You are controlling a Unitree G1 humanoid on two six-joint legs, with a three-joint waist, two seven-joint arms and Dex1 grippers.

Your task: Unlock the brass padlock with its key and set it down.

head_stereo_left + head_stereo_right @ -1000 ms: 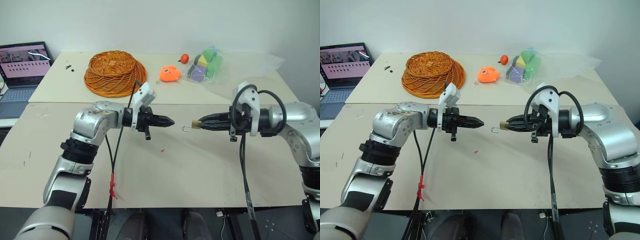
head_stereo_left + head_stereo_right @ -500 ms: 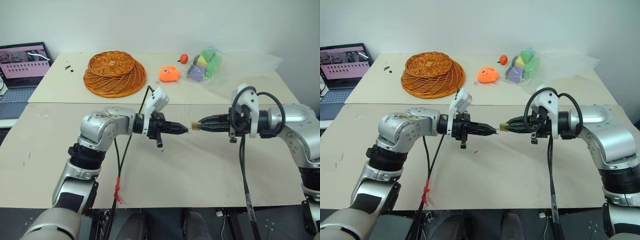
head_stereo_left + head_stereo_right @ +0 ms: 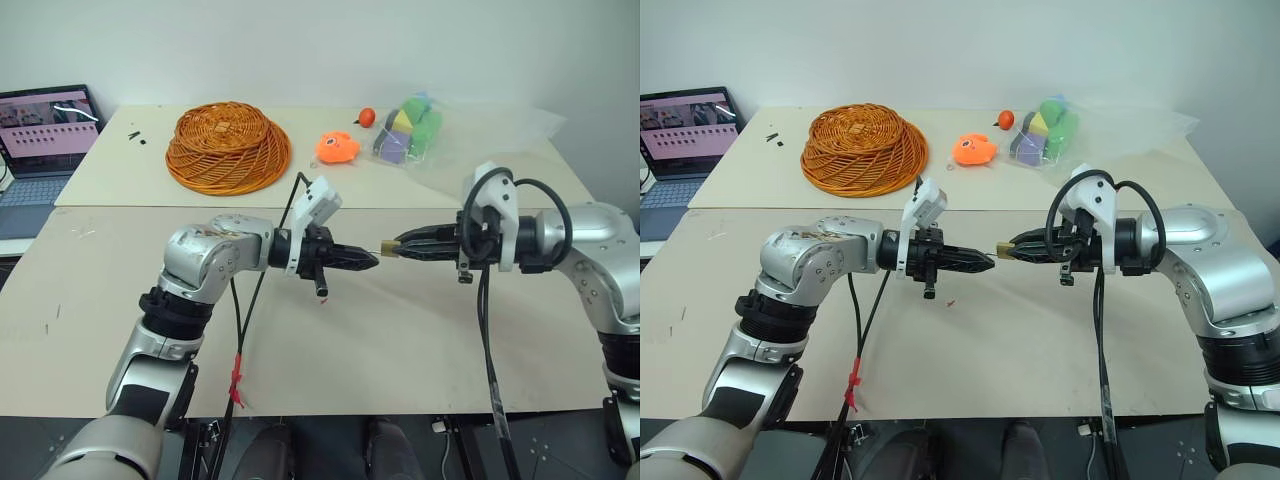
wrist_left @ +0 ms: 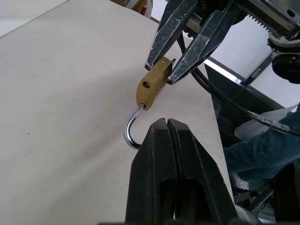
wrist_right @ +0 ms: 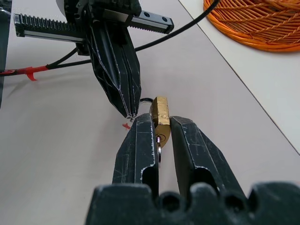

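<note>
The robot is in the middle of the unlocking step. The tiny golden-brass block padlock (image 4: 153, 83) with its thin silvery hooked shackle (image 4: 131, 131) is held up in the air above the pale tan table (image 3: 400, 350), between the two arms. The right gripper (image 5: 161, 123) pinches the brass body between its two black fingers, and a bit of silvery metal, likely the key, shows at the lock between those fingers. The left gripper (image 4: 165, 123) has its fingers pressed together, with its tip right at the hook of the shackle; it is not clear if it grips the hook. The shackle looks swung out of the body, so the lock may already be open. Next, I think the left gripper can back away from the shackle, still shut, and then the lock can go down on the table. Both arms reach toward each other, almost level and tipped a little down.
</note>
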